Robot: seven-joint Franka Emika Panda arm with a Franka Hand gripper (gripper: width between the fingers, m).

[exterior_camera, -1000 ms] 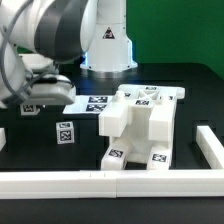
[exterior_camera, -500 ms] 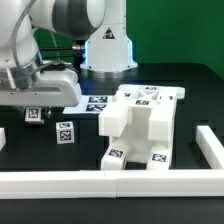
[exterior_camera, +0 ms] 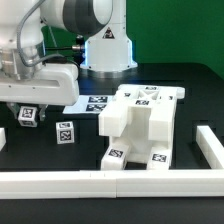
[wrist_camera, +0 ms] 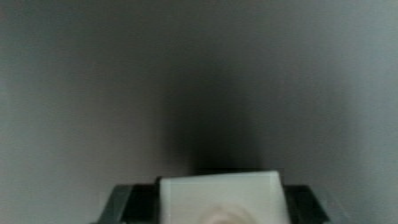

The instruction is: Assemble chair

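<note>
The partly built chair (exterior_camera: 140, 122), blocky white panels with square tags, stands in the middle of the black table. At the exterior view's left, my gripper (exterior_camera: 28, 106) hangs above the table, shut on a small white tagged chair part (exterior_camera: 28, 116). In the wrist view that white part (wrist_camera: 222, 195) fills the gap between my two dark fingers (wrist_camera: 128, 202), with blurred grey beyond it. Another small tagged white block (exterior_camera: 65, 131) stands on the table just to the exterior view's right of the held part.
The marker board (exterior_camera: 100, 103) lies flat behind the chair, near the robot's base (exterior_camera: 108, 45). A long white border rail (exterior_camera: 100, 182) runs along the front edge, and a shorter piece (exterior_camera: 208, 148) stands at the exterior view's right.
The arm's upper links have swung upward and toward the exterior view's right. The hand with the held part has sunk slightly. The grip has not changed.
</note>
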